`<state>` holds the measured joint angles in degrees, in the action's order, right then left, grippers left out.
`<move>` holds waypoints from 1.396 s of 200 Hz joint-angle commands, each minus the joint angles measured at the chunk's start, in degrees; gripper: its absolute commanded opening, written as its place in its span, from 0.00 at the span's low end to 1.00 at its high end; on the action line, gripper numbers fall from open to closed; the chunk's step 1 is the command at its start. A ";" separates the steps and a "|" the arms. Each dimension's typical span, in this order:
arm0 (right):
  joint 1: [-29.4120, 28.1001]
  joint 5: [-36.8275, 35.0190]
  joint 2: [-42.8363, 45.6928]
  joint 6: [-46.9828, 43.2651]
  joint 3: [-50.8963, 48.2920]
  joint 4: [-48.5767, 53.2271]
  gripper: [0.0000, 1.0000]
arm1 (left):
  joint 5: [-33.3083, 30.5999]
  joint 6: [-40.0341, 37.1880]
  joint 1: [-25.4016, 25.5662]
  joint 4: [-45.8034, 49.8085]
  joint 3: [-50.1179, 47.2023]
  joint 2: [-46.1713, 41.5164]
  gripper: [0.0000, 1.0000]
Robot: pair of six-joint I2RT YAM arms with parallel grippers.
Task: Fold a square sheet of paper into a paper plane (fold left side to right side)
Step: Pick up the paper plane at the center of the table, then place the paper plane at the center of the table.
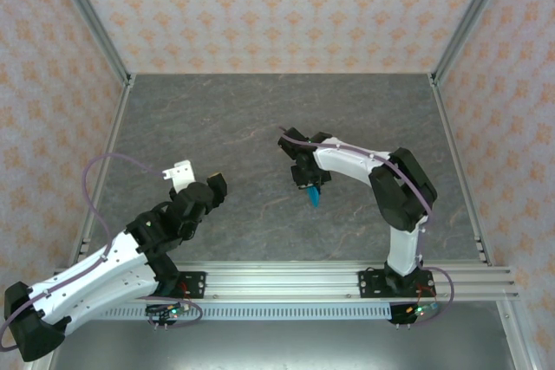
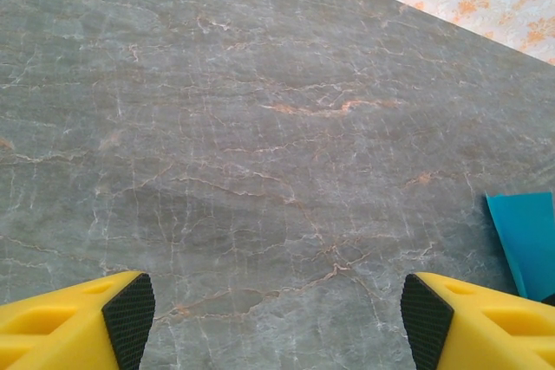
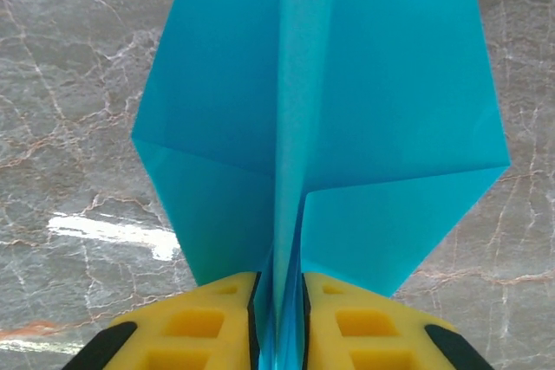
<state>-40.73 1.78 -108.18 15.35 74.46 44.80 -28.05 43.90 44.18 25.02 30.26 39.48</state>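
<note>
Right over the middle of the gray counter, the right gripper pinches the bright blue paper plane by its folded middle crease. Its two wings spread out to sharp side corners. The left gripper hangs wide open nearby.

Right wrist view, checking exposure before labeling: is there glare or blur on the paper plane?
Right wrist: the paper plane is sharp and evenly lit, creases crisp; one white glare streak lies on the table at picture left. Top external: the plane is small, no glare.
</note>
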 commanded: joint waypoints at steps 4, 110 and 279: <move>0.39 -2.39 -0.81 0.20 -0.11 -0.16 0.21 | -1.09 0.47 -0.34 -1.37 0.46 0.42 0.78; 1.26 -2.34 -3.40 0.99 -0.84 -3.19 0.12 | -0.69 0.05 -0.33 -0.85 1.14 0.68 0.78; 7.86 -0.19 -24.97 7.18 35.73 12.77 0.00 | 8.05 -9.08 -0.37 -3.39 5.07 6.61 1.00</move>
<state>-32.75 3.25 -131.76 21.47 108.36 53.19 -20.88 36.29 44.12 23.29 33.71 45.30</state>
